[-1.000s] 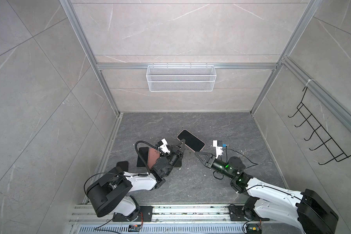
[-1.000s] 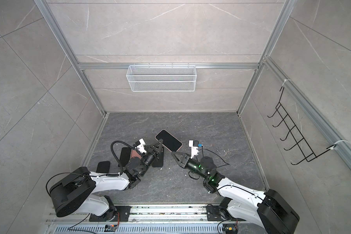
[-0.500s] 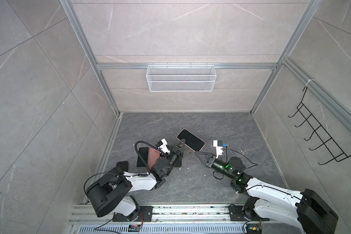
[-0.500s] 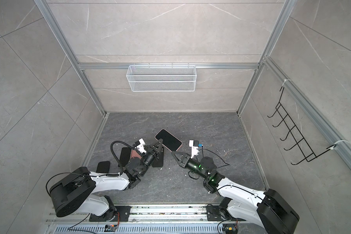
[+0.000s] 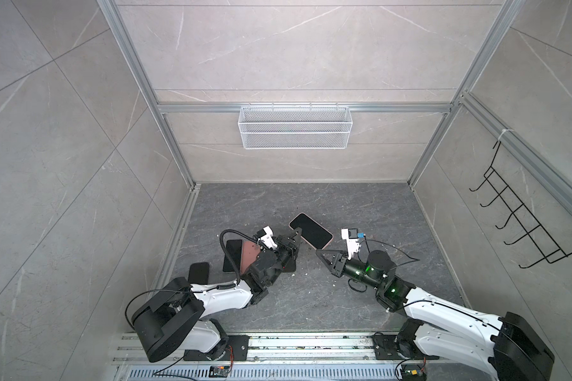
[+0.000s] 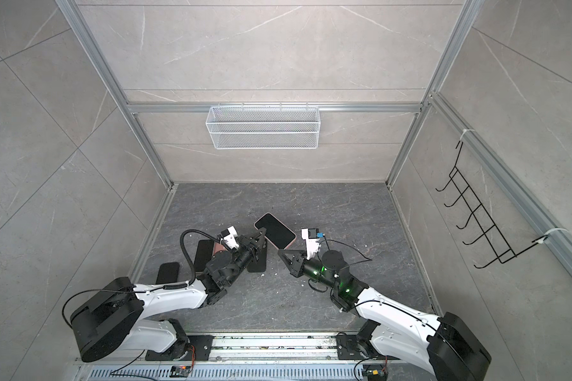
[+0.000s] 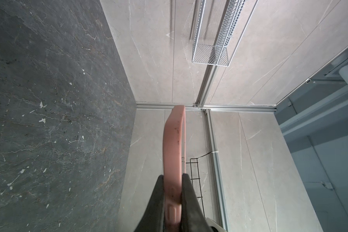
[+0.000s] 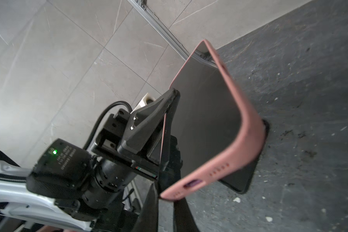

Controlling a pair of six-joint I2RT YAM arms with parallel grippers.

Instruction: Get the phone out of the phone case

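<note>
My left claw point(image 5: 298, 233) is clamped on a long edge of the phone case point(image 8: 249, 128) and holds it tilted above the bench point(image 5: 360, 211), the phone point(image 8: 205, 120) inside it. The case is matte pink with rounded corners, the screen flat glossy black, the bench dark veined stone. The right claw point(image 5: 318, 260) is just beside the lower corner with jaws nearly together; I cannot tell if it pinches

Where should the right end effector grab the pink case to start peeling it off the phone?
Probably take the case by its rim at the free corner beside the charging port, coming in from that short end. The left end effector clamps a long edge farther up and holds the phone up off the floor, so this end hangs open toward the right end effector.
</note>
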